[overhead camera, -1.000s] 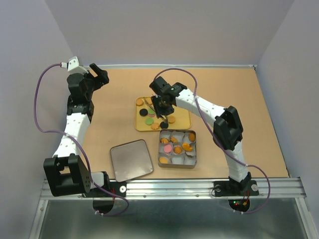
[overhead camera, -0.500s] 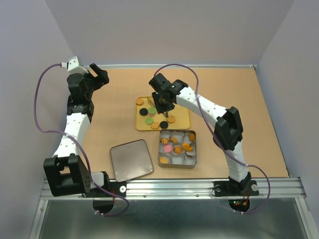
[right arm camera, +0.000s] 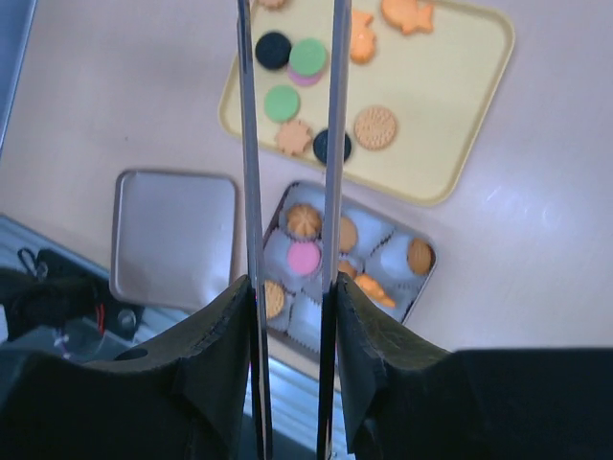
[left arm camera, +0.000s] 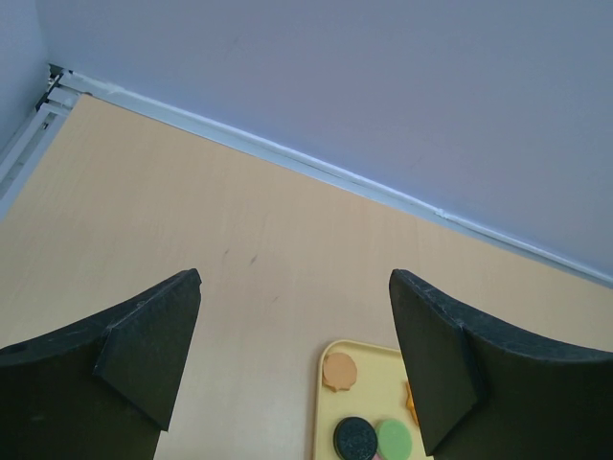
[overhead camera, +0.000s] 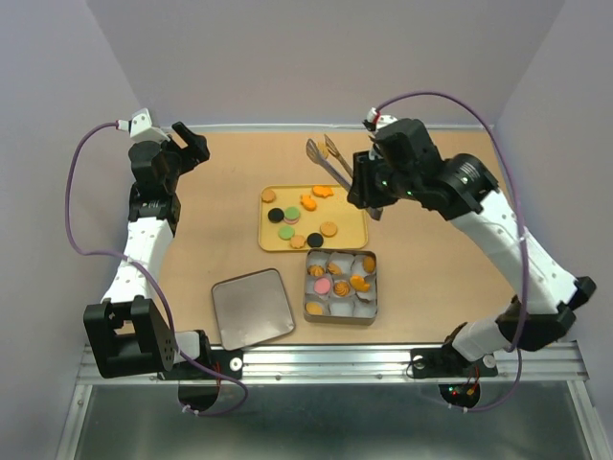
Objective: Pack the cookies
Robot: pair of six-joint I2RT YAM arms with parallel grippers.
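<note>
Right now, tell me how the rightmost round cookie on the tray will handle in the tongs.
The cookie looks a thin, stiff disc, lying flat on the tray: probably light, likely to slide if nudged. Gripped edgewise by the smooth metal tongs, it may slip or flip.

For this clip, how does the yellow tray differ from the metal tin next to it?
The yellow tray is yellow and shallow, while the metal tin is silvery with taller walls. The yellow tray is unlined and its cookies lie loose on the bottom. The metal tin is filled with white paper cups, and its cookies sit inside those. Both are rounded rectangles, open on top, with cookies in them.
</note>
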